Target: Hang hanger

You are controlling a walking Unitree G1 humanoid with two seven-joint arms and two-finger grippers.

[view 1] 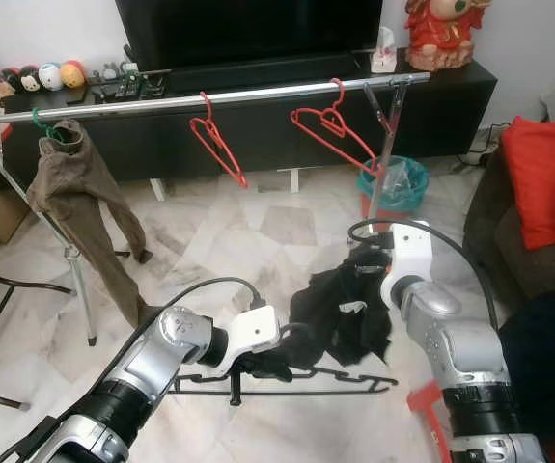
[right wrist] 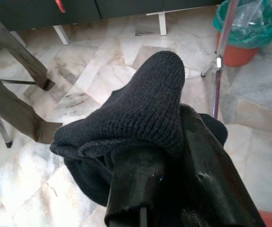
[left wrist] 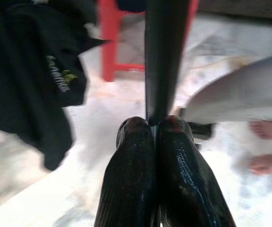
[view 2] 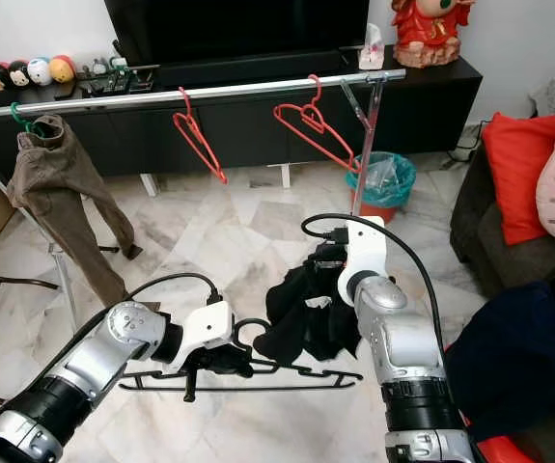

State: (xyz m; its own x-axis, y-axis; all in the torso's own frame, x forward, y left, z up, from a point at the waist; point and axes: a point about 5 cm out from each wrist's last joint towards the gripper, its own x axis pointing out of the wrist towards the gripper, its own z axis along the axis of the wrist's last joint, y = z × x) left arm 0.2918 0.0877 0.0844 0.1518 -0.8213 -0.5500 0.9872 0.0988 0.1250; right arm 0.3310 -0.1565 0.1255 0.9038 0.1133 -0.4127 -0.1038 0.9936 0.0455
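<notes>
A silver clothes rail [view 1: 258, 94] spans the room in front of a black TV cabinet [view 1: 451, 106], above a marble floor [view 1: 229, 231]. On the rail hang brown trousers [view 1: 79, 193] on a green hanger at the robot's left end, then two empty red hangers [view 1: 217, 140] and [view 1: 335, 130] further along. Below the rail, a black garment [view 1: 345, 309] hangs bunched from the right gripper [right wrist: 164, 156], whose fingers are clamped on its knit fabric. The black hanger [view 1: 306, 378] lies level just beside the garment's lower edge, low over the floor; the left gripper [left wrist: 151, 142] has its fingers pressed together around the hanger's thin bar. A teal bin [view 1: 398, 183] stands by the rail's right post.
</notes>
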